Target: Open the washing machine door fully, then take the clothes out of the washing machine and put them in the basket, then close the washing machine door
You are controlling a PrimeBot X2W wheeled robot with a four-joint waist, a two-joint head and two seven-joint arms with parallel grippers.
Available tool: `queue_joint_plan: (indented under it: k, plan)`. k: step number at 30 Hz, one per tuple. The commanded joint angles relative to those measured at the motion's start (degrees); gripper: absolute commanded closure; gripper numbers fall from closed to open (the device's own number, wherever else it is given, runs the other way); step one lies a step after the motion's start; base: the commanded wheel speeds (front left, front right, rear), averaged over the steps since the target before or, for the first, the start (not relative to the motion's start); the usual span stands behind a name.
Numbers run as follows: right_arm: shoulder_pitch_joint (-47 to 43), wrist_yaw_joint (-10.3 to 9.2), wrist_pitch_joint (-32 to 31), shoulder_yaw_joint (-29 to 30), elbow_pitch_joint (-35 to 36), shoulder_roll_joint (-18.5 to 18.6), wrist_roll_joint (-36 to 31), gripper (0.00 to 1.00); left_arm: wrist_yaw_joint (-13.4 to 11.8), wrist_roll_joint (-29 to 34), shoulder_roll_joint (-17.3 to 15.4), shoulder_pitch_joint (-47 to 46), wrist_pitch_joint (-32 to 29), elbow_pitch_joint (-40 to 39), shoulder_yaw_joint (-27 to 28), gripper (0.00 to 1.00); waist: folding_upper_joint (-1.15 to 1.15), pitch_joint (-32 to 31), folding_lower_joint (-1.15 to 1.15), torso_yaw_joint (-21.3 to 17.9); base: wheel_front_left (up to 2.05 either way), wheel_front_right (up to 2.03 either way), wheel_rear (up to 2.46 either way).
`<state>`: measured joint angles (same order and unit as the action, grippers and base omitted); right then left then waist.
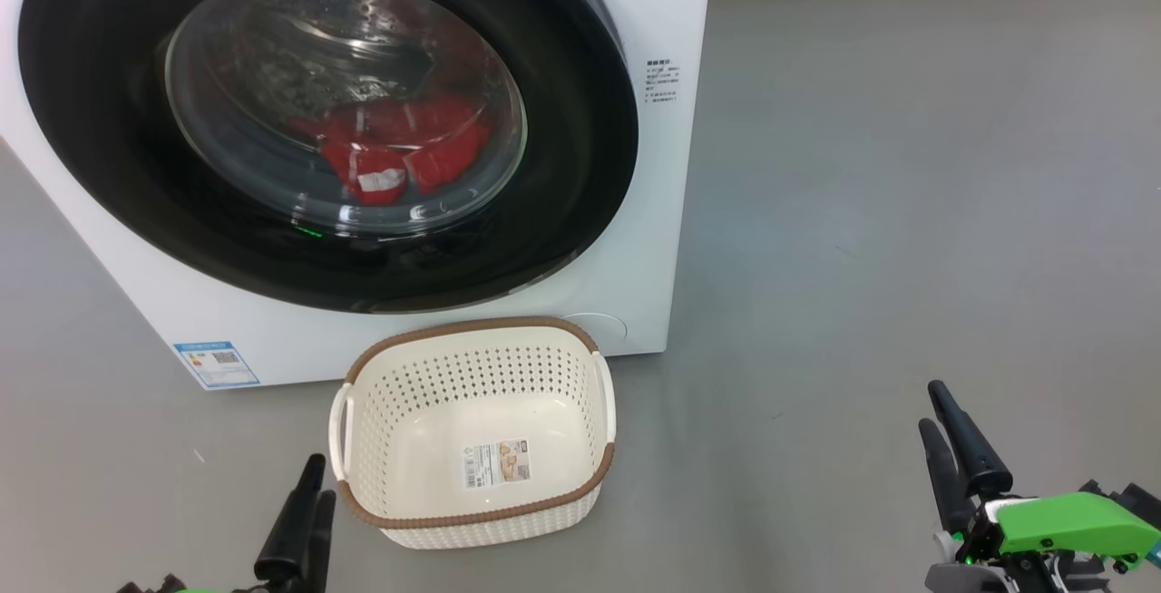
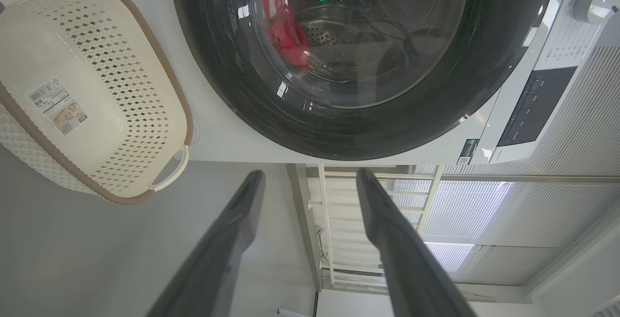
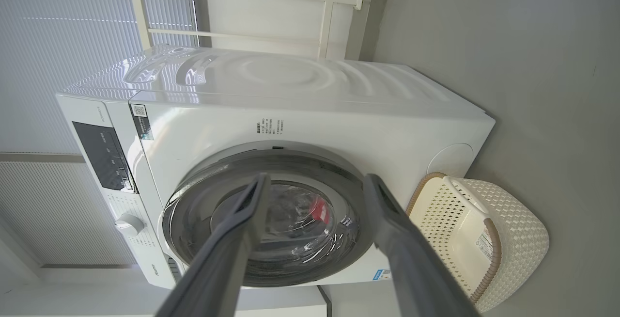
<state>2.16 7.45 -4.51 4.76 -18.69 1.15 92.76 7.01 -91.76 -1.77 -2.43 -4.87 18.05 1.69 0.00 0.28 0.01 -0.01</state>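
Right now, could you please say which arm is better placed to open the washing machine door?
Probably right: the open right tool frames the washing machine door in its wrist view, and the door's raised edge faces that side; the left tool sits beside the basket.

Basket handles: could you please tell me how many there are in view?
2. In the head view, one handle sits at the left end of the basket, and the other handle sits at its right end. None looks hidden.
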Motion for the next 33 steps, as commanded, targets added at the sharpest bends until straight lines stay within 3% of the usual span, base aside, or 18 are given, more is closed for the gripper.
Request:
queue_joint_plan:
  k: [1, 19, 33]
  plan:
    - [3.3, 0.0, 0.9, -0.6, 1.1, 0.7, -0.8, 0.0, 0.1, 0.8, -0.8, -3.1, 0.8, -1.4, -0.3, 0.0, 0.0, 0.0, -0.01, 0.0, 0.0, 0.0, 0.0]
    - [6.4, 0.01, 3.8, -2.2, -1.0, 0.8, -12.5, 0.0, -0.7, 13.3, -0.8, -5.7, 3.9, -1.4, -2.0, 0.0, 0.0, 0.1, -0.01, 0.0, 0.0, 0.0, 0.0]
    - [8.3, 0.01, 6.1, -2.8, -1.4, 0.9, -26.2, 0.0, -2.6, 25.6, -0.7, -7.5, 6.3, -0.8, -4.0, 0.0, 0.0, 0.1, -0.01, 0.0, 0.0, 0.0, 0.0]
